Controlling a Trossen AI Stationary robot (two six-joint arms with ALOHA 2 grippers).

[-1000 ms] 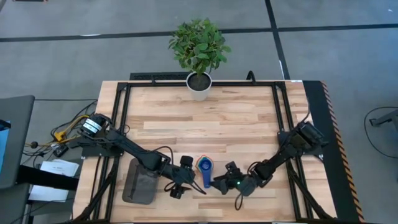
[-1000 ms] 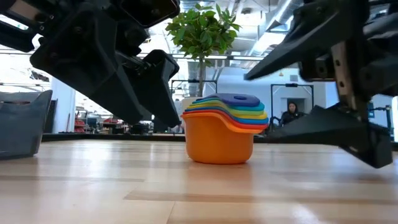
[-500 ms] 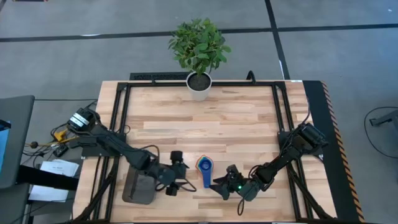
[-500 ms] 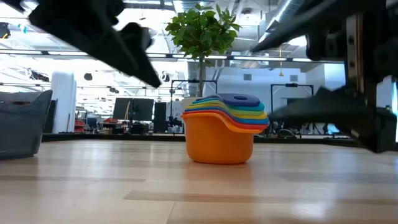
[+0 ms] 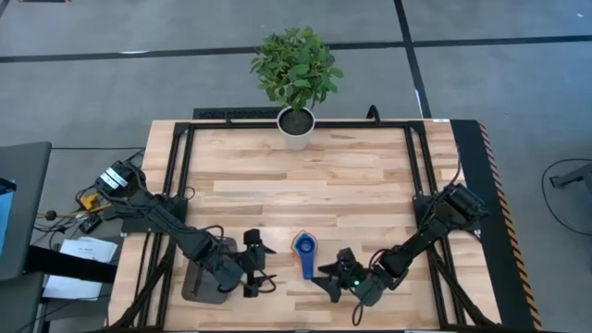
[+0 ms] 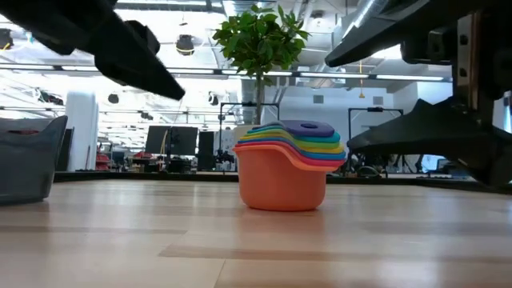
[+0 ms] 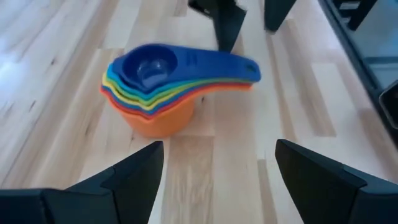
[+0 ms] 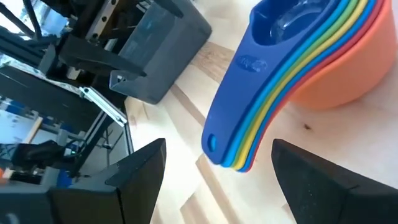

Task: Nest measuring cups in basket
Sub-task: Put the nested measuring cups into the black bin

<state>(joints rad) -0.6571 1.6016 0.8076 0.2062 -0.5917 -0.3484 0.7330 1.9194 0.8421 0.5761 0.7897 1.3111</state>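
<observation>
From above, you see the measuring cups (image 5: 304, 251) nested as one stack on the bare wooden surface (image 5: 305, 176), near its front edge, with the blue handle pointing toward the front. The basket (image 5: 205, 274) lies to the stack's left, apart from it and holding no cup. Your left gripper (image 5: 253, 265) hovers between basket and stack, its jaws spread wide. Your right gripper (image 5: 332, 275) sits just to the stack's right front, jaws likewise wide and empty. A white plant pot (image 5: 296, 127) with a leafy plant stands at the far edge of the surface.

At table-top height, the stack (image 6: 286, 166) stands upright on the surface (image 6: 256, 240), orange cup at the bottom, blue on top, the handles fanned to the right. The grey basket (image 6: 28, 158) shows at the left edge. Dark arm parts cross the upper left and the right side, neither touching the cups. The plant (image 6: 258, 36) rises behind the stack.

From the left wrist, you look down on the stack (image 7: 163, 86), the dark blue cup innermost and uppermost, handles layered together. Both of this arm's fingers (image 7: 132, 173) frame the view widely spaced, nothing between them. The other arm's dark fingers (image 7: 225, 22) show beyond the cups.

From the right wrist, the stacked handles (image 8: 249, 106) fill the middle, with the orange bowl (image 8: 348, 74) beneath. This arm's fingers (image 8: 140, 168) stand far apart on either side of the handles without touching them. The basket (image 8: 163, 50) lies beyond.
</observation>
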